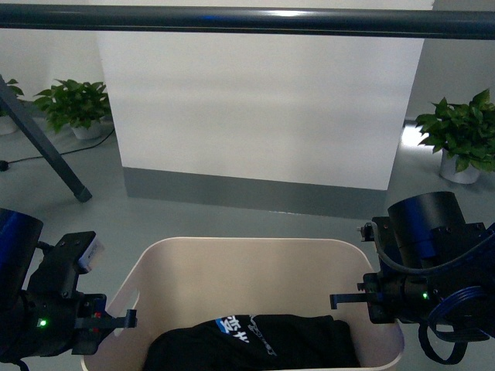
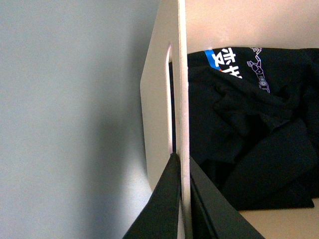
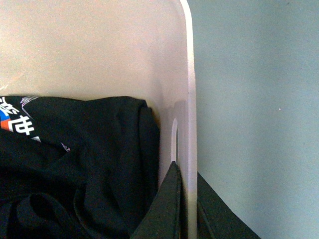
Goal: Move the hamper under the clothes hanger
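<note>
front: forward, over hamper (image 1: 255,278) | wrists: close, down its side walls

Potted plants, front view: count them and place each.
3. Left plant left of the white panel; right plant right of it; third plant, cropped, far left behind the clothes hanger leg. The panel may hide more.
</note>
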